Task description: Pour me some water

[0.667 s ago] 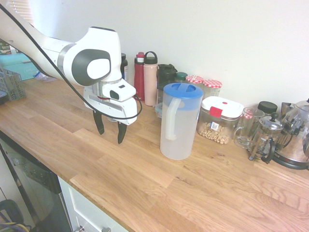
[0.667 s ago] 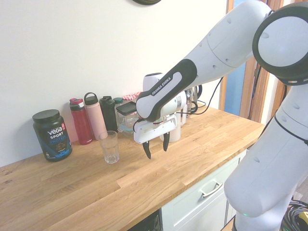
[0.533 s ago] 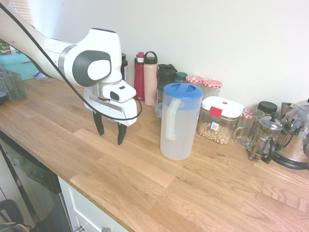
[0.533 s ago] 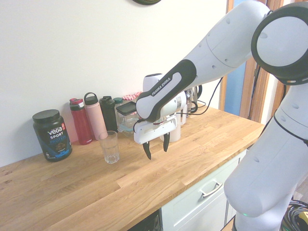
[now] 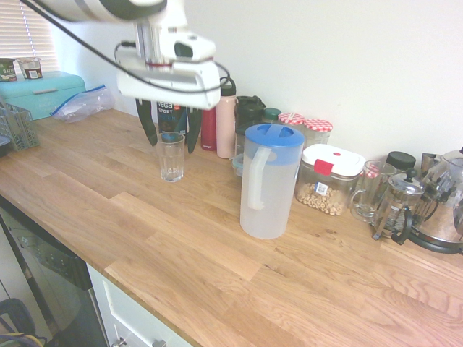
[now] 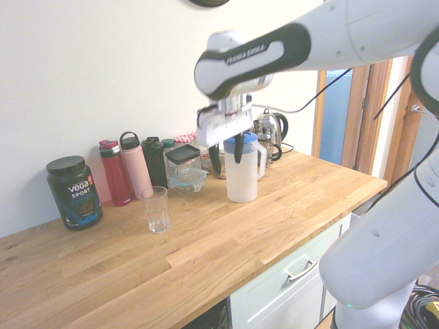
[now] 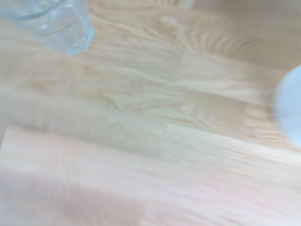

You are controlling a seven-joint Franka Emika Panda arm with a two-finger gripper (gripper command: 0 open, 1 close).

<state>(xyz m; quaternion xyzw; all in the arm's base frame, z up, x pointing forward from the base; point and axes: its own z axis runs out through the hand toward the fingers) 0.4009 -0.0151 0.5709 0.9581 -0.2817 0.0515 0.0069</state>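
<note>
My tool [image 5: 171,130] hangs high over the desk [image 5: 181,253], fingers spread apart, pointing down, holding nothing. In the first exterior view it sits above and in front of the drinking glass [image 5: 171,156], in front of the row of bottles [image 5: 218,119] along the wall. The second exterior view gives a different read: there the tool [image 6: 218,156] is close to the pitcher [image 6: 241,168], and the glass [image 6: 156,209] stands well apart from it toward the protein tub [image 6: 74,192]. So its depth is hard to fix from these two views. The wrist view is motion-blurred: wood grain, the glass [image 7: 51,21] at one corner, a pale rounded edge at the far side, probably the pitcher.

The water is in the pitcher [image 5: 269,181], barely seen through the cloudy wall. The pitcher stands upright, long axis vertical, blue lid on, white handle [image 5: 255,177] turned toward the desk's front edge. Nothing is gripped yet.

Key relation: the pitcher lies to the side of the tool and lower, with the glass on the other side. My guess is the next move needs a descent and a turn so the fingers straddle the handle.
</note>
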